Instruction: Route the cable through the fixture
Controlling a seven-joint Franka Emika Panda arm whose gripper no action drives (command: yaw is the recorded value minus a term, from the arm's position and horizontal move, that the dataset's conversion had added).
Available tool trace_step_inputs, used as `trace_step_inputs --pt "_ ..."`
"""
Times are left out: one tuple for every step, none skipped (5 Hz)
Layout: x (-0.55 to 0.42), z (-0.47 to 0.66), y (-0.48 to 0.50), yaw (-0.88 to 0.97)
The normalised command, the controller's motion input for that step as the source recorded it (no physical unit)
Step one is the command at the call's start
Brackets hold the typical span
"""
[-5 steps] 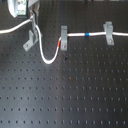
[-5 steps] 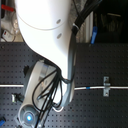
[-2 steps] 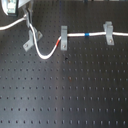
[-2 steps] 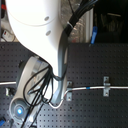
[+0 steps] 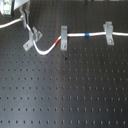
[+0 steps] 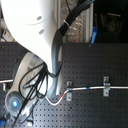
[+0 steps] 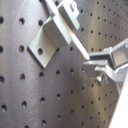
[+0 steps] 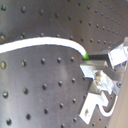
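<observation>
In the first exterior view the white cable (image 5: 47, 50) runs from the right edge through two upright clips, with its blue band (image 5: 87, 35) between them and its red band (image 5: 63, 42) at the middle clip. It then sags and rises past the askew grey fixture (image 5: 32, 39) up to my gripper (image 5: 23, 18) at the top left. The gripper is shut on the cable. In the second wrist view the cable (image 8: 45, 44) curves into the fingers (image 8: 111, 56). In the first wrist view the fixture (image 7: 49, 39) lies close beside the gripper (image 7: 96, 63). I cannot tell whether the cable sits inside the fixture.
Two square-facing grey clips (image 5: 64, 35) (image 5: 108, 32) stand on the black perforated board (image 5: 70, 90). In the second exterior view the white arm (image 6: 37, 35) with its black hoses hides the fixture; the clips (image 6: 69, 95) (image 6: 105, 86) and the cable (image 6: 85, 89) show.
In the first exterior view my gripper has moved up and away from the fixture toward the top left with the cable, and the loop left of the middle clip has pulled tighter.
</observation>
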Motion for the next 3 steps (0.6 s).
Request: trace_step_inputs --pt "-0.308 0.26 0.004 0.00" --pt "-0.166 0.01 -0.323 0.00" --pt "-0.159 -0.01 -0.319 0.00"
